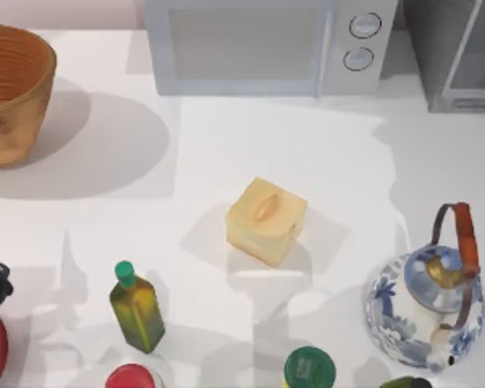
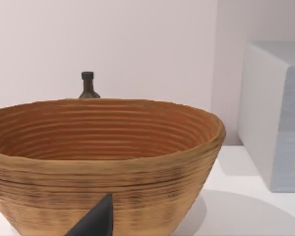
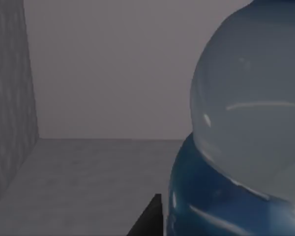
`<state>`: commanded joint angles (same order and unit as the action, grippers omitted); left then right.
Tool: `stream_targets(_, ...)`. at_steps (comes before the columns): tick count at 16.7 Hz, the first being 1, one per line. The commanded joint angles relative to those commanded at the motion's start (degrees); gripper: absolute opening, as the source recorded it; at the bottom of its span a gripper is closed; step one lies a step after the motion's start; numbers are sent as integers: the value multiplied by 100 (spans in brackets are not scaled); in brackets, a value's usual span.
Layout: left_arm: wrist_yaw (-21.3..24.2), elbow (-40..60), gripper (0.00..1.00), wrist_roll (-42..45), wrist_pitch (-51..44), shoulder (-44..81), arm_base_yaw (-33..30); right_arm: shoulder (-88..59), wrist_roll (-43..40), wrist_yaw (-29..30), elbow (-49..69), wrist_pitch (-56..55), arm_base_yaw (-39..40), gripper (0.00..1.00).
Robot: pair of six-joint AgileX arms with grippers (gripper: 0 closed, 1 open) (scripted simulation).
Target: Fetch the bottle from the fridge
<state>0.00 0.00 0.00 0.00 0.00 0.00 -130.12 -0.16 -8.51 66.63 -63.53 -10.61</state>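
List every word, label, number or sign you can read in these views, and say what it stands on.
None can be read.
Microwave: two round knobs, no legible marks.
Olive-green bottle: no label text visible.
Blue-and-white teapot: painted pattern, no writing.
Red cap and green lid: plain.
Bottle inside the fridge, close to the right wrist camera: no print visible.

Black angular tool finger (image 2: 96, 221); another black wedge (image 3: 147, 221).
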Motion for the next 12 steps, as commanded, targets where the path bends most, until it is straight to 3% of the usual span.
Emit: stream_targets(12,0,0,100,0,0,0,0,789,15,-11,143,925,-17,0)
